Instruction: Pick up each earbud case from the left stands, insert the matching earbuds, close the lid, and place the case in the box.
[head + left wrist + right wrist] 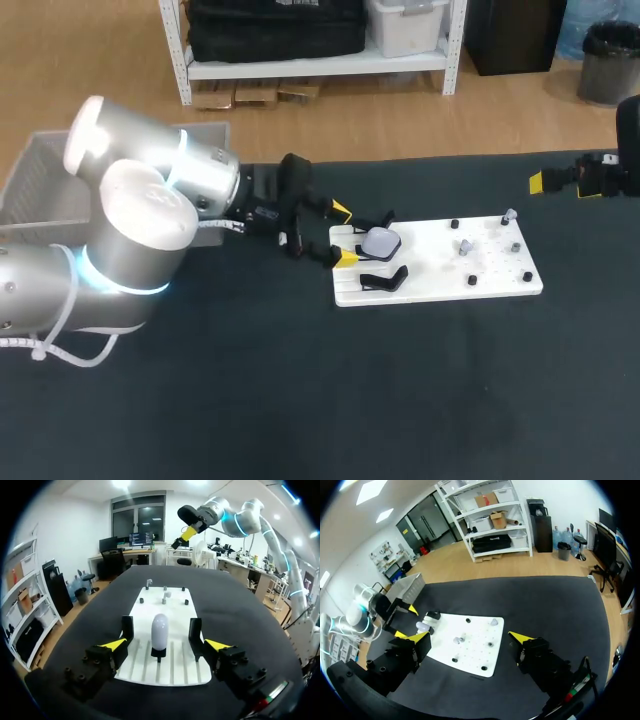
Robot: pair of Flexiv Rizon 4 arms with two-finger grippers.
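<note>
— What takes up the most room?
— The black table [300, 400], and on it my left arm [140, 230], which comes in from the left side and lies low over the cloth. Behind the arm, at the table's far left, sits the grey box [40, 170], partly hidden by it.

— And in the middle?
— A white board [500, 285] lies flat there. The left gripper [345, 235] is at the board's left edge with its fingers spread, one yellow tip on each side and nothing clamped between them.

— Where is the case?
— The earbud case [381, 241], pale and rounded, stands on its stand on the left part of the board. It is just ahead of those open fingers and in line with the gap, touching neither. An empty black stand [385, 279] sits on either side of it.

— The other arm?
— The right gripper [469, 637] hangs high at the table's right, well apart from the board, its fingers wide apart and empty.

— Anything smaller?
— Small black pegs [472, 281] dot the board's right half, with two pale pieces [466, 245] among them, too small to tell more.
</note>
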